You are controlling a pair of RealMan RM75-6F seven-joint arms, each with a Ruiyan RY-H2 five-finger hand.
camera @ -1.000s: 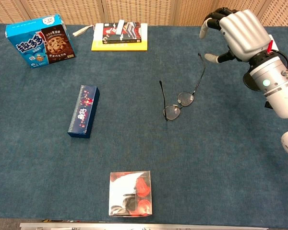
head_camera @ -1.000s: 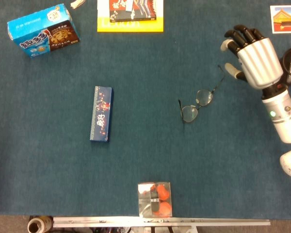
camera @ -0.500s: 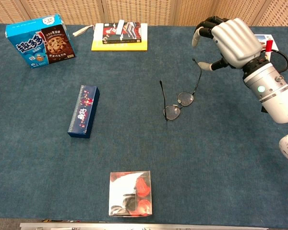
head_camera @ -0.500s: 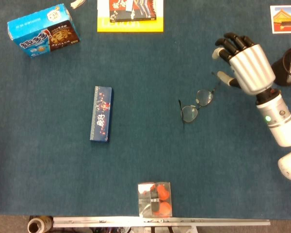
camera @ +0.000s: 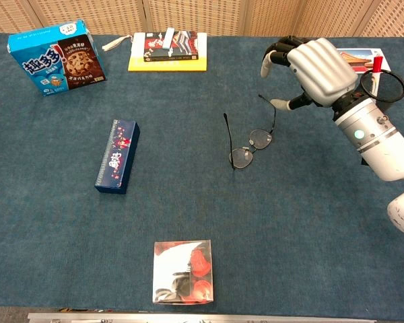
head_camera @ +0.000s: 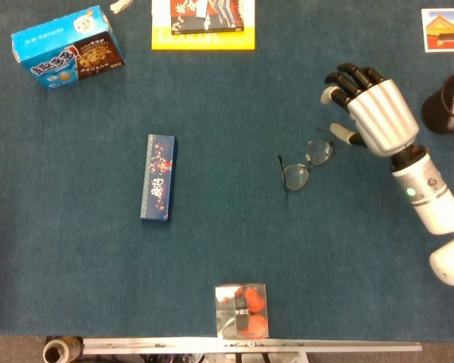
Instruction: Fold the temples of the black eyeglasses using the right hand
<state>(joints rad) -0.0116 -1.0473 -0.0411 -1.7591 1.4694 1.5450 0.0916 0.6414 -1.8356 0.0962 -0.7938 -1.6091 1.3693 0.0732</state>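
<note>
The black eyeglasses (head_camera: 306, 163) lie lens-down on the blue cloth at centre right, also visible in the chest view (camera: 250, 147). One temple (camera: 226, 132) sticks up and away on the left side. The other temple (camera: 268, 112) leans inward toward the frame. My right hand (head_camera: 372, 112) hovers just right of the glasses with fingers spread and slightly curled, holding nothing. In the chest view the same hand (camera: 314, 64) has its thumb tip right beside the leaning temple; whether they touch is unclear. My left hand is out of both views.
A narrow blue box (head_camera: 158, 177) lies left of centre. A blue cookie box (head_camera: 66, 47) and a yellow book (head_camera: 203, 23) sit at the far edge. A clear box of red items (head_camera: 241, 310) stands near the front. A black pen cup (head_camera: 446, 107) is behind my right hand.
My right hand has moved left and toward the glasses. The right-side temple has swung inward, its tip now further left and lower than before.
</note>
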